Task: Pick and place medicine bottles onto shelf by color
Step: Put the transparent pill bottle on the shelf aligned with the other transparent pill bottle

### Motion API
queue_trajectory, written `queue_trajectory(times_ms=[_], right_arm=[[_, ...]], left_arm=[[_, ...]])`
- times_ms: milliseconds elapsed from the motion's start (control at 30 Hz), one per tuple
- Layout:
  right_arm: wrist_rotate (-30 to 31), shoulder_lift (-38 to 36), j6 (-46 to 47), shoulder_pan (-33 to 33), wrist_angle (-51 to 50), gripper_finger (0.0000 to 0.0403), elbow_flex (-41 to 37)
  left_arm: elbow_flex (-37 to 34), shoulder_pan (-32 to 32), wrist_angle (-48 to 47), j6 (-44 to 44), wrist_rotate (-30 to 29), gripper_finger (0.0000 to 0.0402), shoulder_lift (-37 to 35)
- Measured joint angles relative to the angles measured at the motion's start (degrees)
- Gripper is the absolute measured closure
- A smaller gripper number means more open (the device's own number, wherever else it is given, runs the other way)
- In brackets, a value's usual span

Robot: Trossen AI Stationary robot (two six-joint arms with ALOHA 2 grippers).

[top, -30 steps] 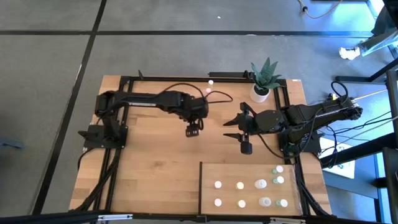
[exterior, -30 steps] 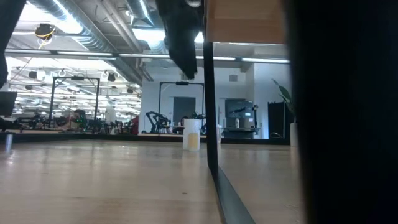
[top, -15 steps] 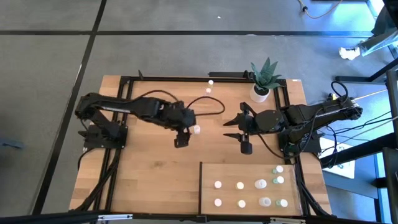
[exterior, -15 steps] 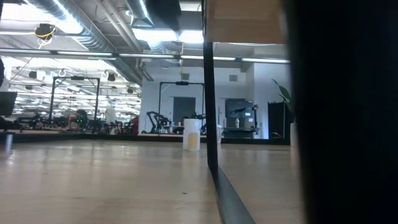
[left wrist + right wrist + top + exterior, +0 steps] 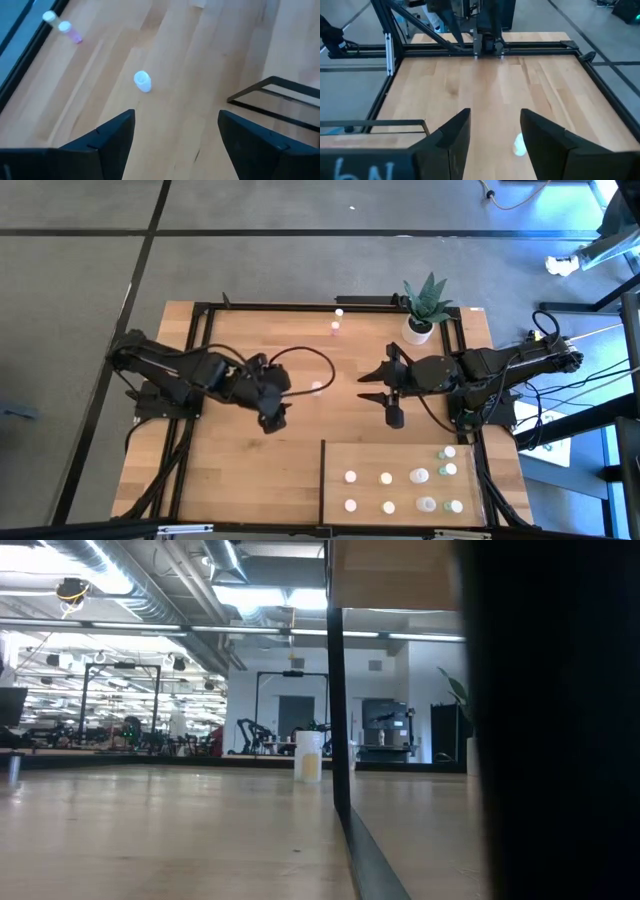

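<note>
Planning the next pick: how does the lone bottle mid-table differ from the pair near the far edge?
The lone bottle stands on open tabletop between the two arms; the far pair sits close to the table's back rail. In the left wrist view the lone bottle looks whitish and upright, while one of the pair is pink. All are tiny, capped and off the shelf.

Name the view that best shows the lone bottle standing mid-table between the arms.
Left wrist view: the lone bottle stands clear and unblocked. The high view shows a pale speck, the low view a distant side profile, the right wrist view part behind a finger.

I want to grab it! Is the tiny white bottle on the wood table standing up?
Standing up: the tiny white bottle shows its round cap from above, alone on the wooden table.
</note>
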Motion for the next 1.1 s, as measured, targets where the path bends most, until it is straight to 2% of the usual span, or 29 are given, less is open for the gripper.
queue_trajectory(times_ms=[433,567,933,1100], right_arm=[[-1.12,1.13,2.34,-0.81,1.97,0.0228,0.02],[-3.69,3.1,1.2,-1.91,2.07,0.0228,0.02],[-4.11,9.07,-6.27,-2.98,2.32,0.0228,0.02],[-3.96,11.04,-6.22,-3.39,2.84,0.0219,0.02]], left_arm=[[0.0,-5.77,-4.13,-12.07,-4.66,0.0123,0.04],[0.0,-6.95,-4.18,-14.5,-4.68,0.0123,0.06],[0.0,-8.65,-4.27,-16.58,-6.26,0.0123,0.08],[0.0,-8.61,-4.27,-16.59,-6.32,0.0123,0.08]])
